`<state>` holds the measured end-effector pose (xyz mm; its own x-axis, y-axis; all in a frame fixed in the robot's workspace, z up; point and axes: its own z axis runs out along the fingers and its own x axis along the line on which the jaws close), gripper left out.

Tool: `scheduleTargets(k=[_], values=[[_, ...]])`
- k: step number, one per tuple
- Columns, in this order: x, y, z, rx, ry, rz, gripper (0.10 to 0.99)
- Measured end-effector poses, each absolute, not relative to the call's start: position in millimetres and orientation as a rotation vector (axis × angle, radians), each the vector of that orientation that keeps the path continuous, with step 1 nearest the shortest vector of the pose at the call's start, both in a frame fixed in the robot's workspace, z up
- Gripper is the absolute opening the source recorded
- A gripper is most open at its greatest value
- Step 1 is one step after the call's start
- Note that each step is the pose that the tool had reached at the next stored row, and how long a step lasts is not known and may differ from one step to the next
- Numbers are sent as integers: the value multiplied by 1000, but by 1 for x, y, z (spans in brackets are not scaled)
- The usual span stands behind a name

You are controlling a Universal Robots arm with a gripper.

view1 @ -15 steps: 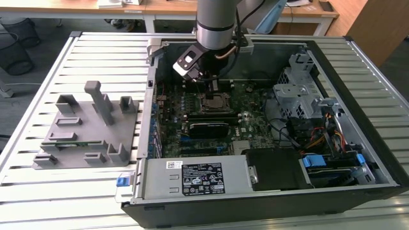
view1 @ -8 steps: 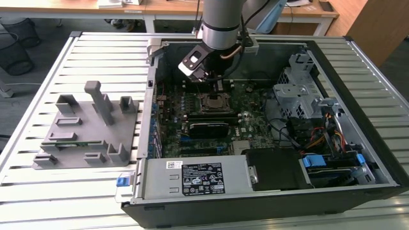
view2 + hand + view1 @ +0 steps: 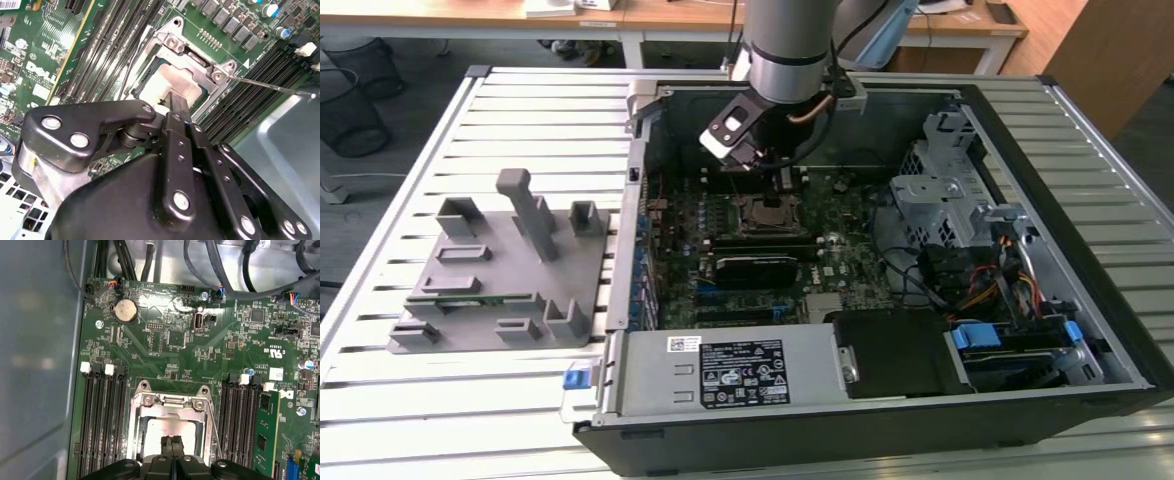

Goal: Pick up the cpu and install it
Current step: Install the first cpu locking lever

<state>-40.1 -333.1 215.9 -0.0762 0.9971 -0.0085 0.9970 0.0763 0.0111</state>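
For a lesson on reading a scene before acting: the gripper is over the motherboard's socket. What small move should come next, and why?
Probably a short, straight lift. The gripper is shut with nothing held in it, and the cpu already lies flat inside the socket frame just below. Whether the tips touch the cpu is unclear, so rising gently seems safest.

Low memory slots (image 3: pixel 105 425) flank the hand (image 3: pixel 172 442) on 2 sides.

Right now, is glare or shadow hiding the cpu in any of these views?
First wrist view: glare bleaches the cpu, the gripper covering one edge. Second wrist view: same pale glare. Exterior view: the computer case interior is dim.
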Motion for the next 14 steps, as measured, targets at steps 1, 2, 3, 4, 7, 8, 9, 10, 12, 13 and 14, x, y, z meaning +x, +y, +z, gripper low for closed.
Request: scheduleTargets(k=[1,2,3,4,7,8,9,10,12,13,14], values=[[-40,-333,216,2126,2294,4,106],[-40,-333,216,2126,2294,4,106],[-40,-333,216,2126,2294,4,106],[-40,-333,216,2126,2294,4,106],[-40,-333,217,2126,2294,4,106],[-40,-333,218,2126,2294,3,106],[-40,-333,221,2126,2294,4,106],[-40,-333,224,2126,2294,4,106],[-40,-333,231,2126,2294,4,106],[-40,-333,235,2126,2294,3,106],[-40,-333,239,2126,2294,4,106]])
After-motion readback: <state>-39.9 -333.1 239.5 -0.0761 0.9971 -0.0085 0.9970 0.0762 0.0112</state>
